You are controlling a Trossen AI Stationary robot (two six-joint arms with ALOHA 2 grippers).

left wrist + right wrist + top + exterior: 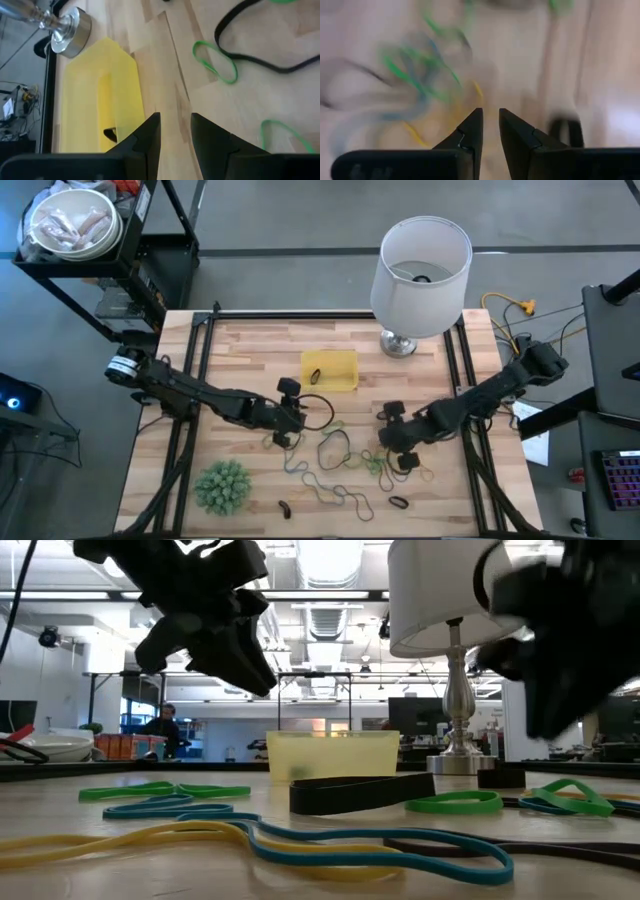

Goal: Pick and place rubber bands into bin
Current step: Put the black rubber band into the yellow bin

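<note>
From above, a pale wooden table (250,345) holds a small shallow square yellow plastic bin (330,370) near its middle, one dark band already inside. Thin flexible rubber bands (340,448) in green, yellow, blue and black lie scattered in front of it, near a spiky green ball-like plant (222,485) and a white lampshade lamp (420,265). The left gripper (290,416) hovers just in front of the bin; the right gripper (397,442) sits over a tangled green and yellow cluster. The likely risk there: overlapping loops may snag, so several could lift together or fall short of the bin.

At table level, a wide black band (362,792) lies before the yellow bin (332,754), with green, blue and yellow loops across the foreground. Both arms hang dark above.

Past the left wrist, the left gripper (175,131) shows fingers parted by a narrow gap, holding nothing, beside the bin (97,100). A long black band (260,55) and a green loop (215,61) lie beyond.

Past the right wrist, the right gripper (491,127) is likewise slightly parted and empty, above blurred green and yellow bands (420,75).
</note>
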